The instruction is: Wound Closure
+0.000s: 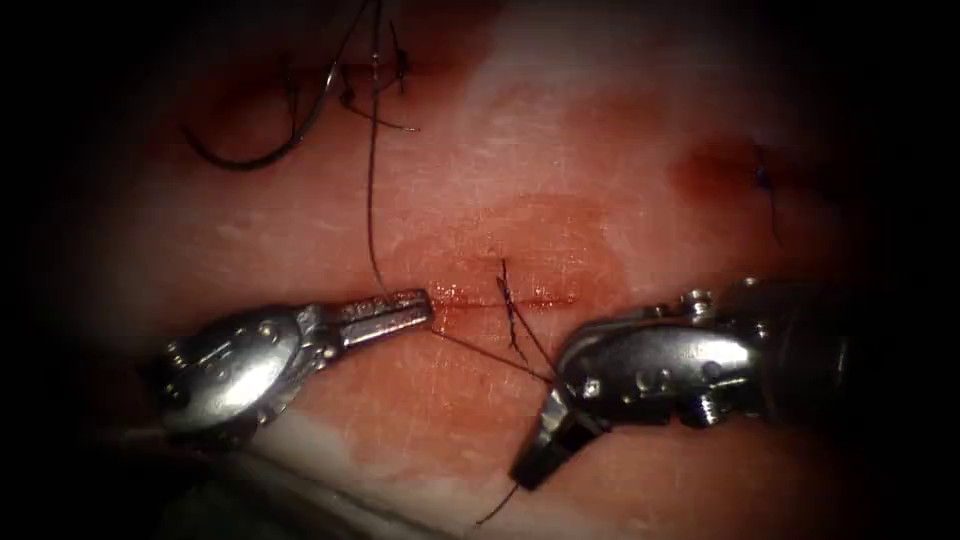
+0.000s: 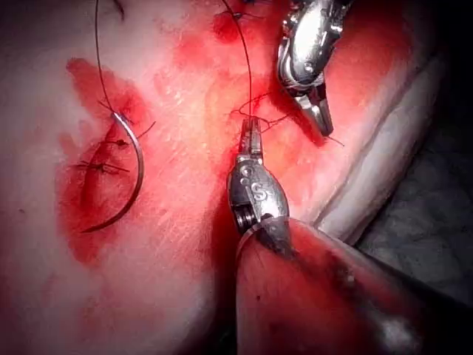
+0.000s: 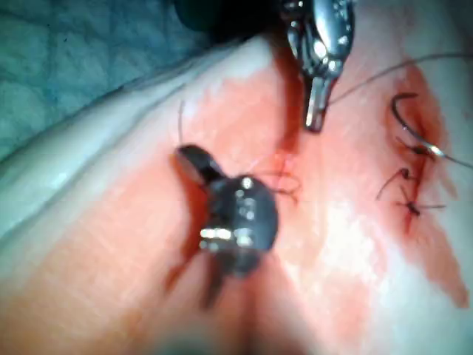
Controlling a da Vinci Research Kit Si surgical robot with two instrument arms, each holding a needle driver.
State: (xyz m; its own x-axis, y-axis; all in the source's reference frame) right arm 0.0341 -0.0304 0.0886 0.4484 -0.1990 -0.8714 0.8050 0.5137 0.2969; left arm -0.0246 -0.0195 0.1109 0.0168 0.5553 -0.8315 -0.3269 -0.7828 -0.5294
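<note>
Needle (image 1: 262,140) lies free on the tissue (image 1: 600,150), upper left, well apart from both tools. Left tool (image 1: 415,305): jaws closed on the thread (image 1: 369,200) at the cut (image 1: 500,300). Right tool (image 1: 535,455): jaws closed on thread below the cut. Knot tails (image 1: 512,315) stand between them.

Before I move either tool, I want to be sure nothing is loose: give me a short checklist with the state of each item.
1. Left tool shut on the thread: ok.
2. Right tool shut on the thread, a short end trailing past its jaws: ok.
3. Needle held by a tool: not ok; it lies free on the tissue, up and left of the cut.
4. Needle out of the tissue: ok, its whole curve shows.
5. Thread crossing the cut at the stitch: ok.
6. Knot seated: cannot tell.
</note>
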